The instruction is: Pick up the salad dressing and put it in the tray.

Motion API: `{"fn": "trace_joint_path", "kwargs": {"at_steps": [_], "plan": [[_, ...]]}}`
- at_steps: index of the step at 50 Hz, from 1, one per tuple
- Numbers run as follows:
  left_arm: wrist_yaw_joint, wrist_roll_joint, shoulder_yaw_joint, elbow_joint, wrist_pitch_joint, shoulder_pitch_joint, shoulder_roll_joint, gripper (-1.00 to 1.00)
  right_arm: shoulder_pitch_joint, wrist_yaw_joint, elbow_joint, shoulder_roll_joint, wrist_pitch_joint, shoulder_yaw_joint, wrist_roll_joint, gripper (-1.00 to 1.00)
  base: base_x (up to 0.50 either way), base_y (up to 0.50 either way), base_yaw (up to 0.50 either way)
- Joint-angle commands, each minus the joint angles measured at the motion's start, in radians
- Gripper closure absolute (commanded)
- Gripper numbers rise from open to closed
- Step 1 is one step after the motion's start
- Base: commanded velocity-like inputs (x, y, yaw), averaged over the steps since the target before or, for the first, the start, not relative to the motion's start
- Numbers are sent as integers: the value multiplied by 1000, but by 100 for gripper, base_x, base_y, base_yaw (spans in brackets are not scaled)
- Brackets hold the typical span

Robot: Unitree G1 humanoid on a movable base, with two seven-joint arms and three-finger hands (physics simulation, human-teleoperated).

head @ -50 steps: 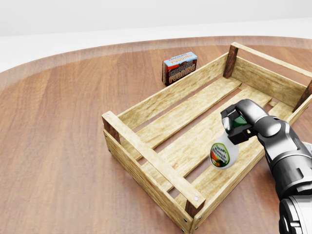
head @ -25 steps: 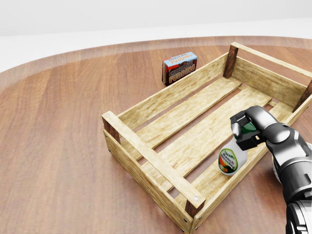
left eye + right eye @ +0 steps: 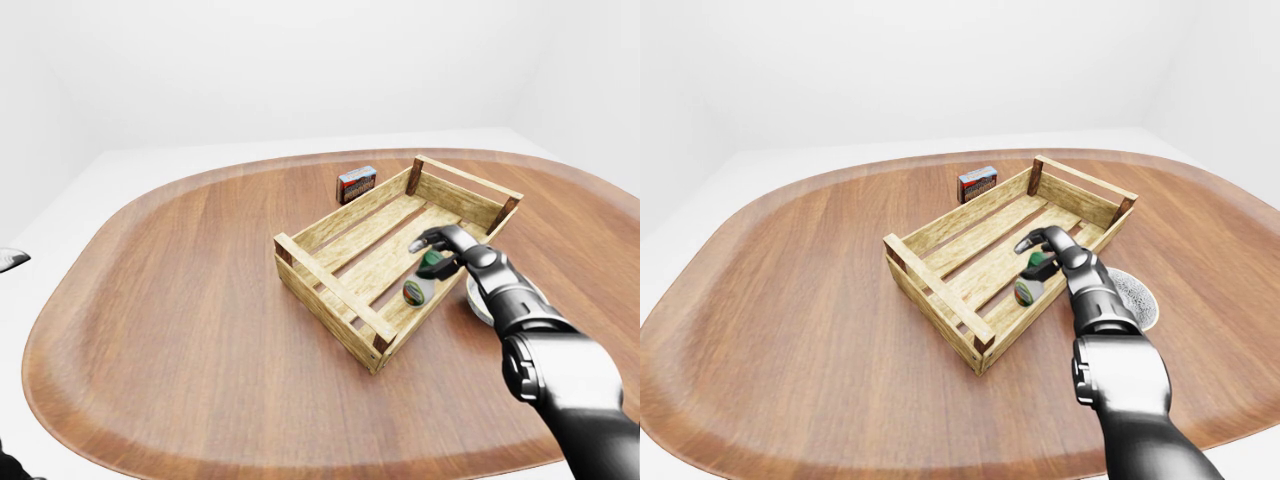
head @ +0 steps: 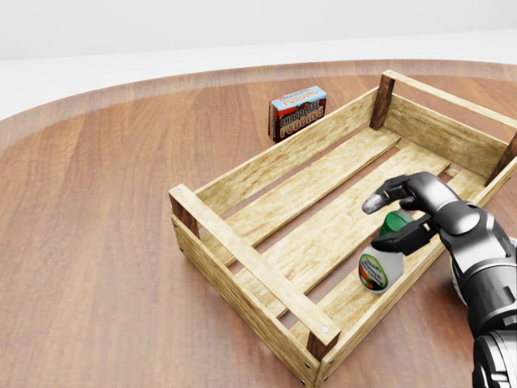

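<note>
The salad dressing bottle, white with a green cap, lies tilted on the slats of the wooden tray, against its right-hand side wall in the head view. My right hand hovers over the bottle's cap end, open. One finger stretches out above the cap and the thumb sits beside the neck without closing on it. At the left edge of the left-eye view a dark sliver seems to be my left hand. Its fingers cannot be made out.
A chocolate pudding box stands on the wooden table just beyond the tray's far long wall. A white round plate lies on the table to the right of the tray, partly behind my right forearm.
My right hand has opened and let go of the bottle. The bottle has settled lower onto the tray's slats near the right wall.
</note>
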Motion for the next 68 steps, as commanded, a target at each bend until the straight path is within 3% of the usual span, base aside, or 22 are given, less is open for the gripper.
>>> {"fn": "trace_joint_path", "kwargs": {"at_steps": [1, 16, 23, 28, 32, 38, 50, 56, 68], "plan": [[2, -1, -1, -2, 0, -2, 0, -100, 10, -6, -9, 5, -1, -8, -10, -100, 0, 0, 0], [1, -5, 2, -6, 0, 0, 1, -100, 38, -15, -7, 11, -17, -10, -1, -100, 0, 0, 0], [-4, 1, -3, -3, 0, 3, -3, -100, -9, 44, -61, 9, -36, 13, -11, -100, 0, 0, 0], [-5, 1, -2, -4, 0, 2, -4, -100, -34, 89, -127, 11, -19, 26, -19, -100, 0, 0, 0], [-2, -4, 0, -8, 0, 1, -3, -100, -14, 242, -435, 25, 116, 40, -48, -100, 0, 0, 0], [3, -14, 5, -10, 0, -1, 0, -100, 53, 459, -912, 41, 116, 21, -118, -100, 0, 0, 0], [8, -20, 1, -12, 0, 2, 0, -100, 143, 459, -1442, 26, 116, -31, -213, -100, 0, 0, 0], [14, -23, -2, -21, 0, -1, 0, -100, 208, 459, -1615, 4, 116, -61, -224, -100, 0, 0, 0], [14, -23, -4, -17, 0, -1, -2, -100, 278, 459, -1678, 15, 116, -64, -230, -100, 0, 0, 0]]}}
